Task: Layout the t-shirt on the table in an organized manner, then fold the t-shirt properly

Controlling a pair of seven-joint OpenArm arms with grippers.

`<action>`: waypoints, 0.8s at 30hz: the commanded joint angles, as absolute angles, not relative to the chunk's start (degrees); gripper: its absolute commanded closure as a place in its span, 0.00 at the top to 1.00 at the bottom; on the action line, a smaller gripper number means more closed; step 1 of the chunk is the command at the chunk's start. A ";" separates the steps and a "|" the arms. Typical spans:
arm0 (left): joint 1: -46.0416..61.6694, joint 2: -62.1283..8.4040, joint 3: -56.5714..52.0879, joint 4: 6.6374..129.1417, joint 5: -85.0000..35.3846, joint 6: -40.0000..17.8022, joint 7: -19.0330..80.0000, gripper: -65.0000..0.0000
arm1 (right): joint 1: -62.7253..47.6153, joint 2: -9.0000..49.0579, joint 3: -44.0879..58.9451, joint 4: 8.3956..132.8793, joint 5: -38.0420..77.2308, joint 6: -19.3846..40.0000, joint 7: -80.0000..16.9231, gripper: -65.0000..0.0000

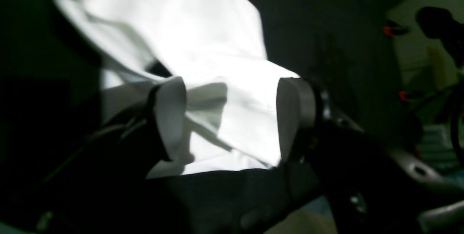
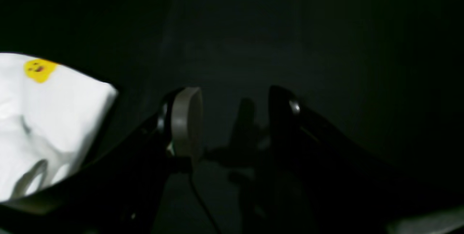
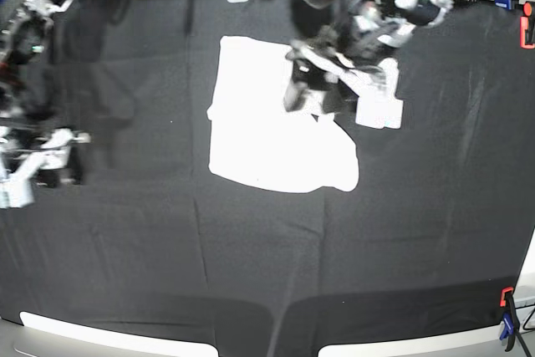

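Shirt [image 3: 276,131] on desk [image 3: 251,265], centre-rear, white side up, partly folded, one sleeve out below left gripper [image 1: 232,118]. Step in hand, as judged: mid-fold. Left jaws open, well above the cloth, nothing clamped. Right gripper [image 2: 235,118] open, empty, over bare desk, well apart. Next: regrip free edge, carry across. No readable writing; only yellow smiley [image 2: 39,69].

open left pincer [image 1: 232,118], white t-shirt [image 1: 181,38] beneath
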State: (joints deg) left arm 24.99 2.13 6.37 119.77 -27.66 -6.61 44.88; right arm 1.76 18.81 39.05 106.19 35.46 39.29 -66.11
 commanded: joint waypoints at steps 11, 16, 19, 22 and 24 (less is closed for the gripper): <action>24.75 5.98 6.48 107.96 -38.70 -12.51 43.64 0.57 | 2.70 21.87 39.90 107.39 38.35 39.68 -64.51 0.45; 24.60 6.33 6.48 107.96 -40.14 -14.68 43.62 0.57 | 2.70 21.87 39.90 107.39 38.35 39.68 -64.36 0.45; 24.56 6.33 6.48 107.61 -38.50 -15.49 43.13 0.55 | 2.70 21.87 39.90 107.39 38.35 39.66 -64.36 0.45; 24.40 6.31 6.48 105.34 -34.30 -16.10 40.18 0.53 | 2.68 21.87 39.90 107.39 38.35 39.66 -64.38 0.45; 24.40 6.31 6.48 102.83 -33.65 -16.12 38.63 0.53 | 2.70 21.87 39.90 107.39 38.35 39.66 -64.38 0.45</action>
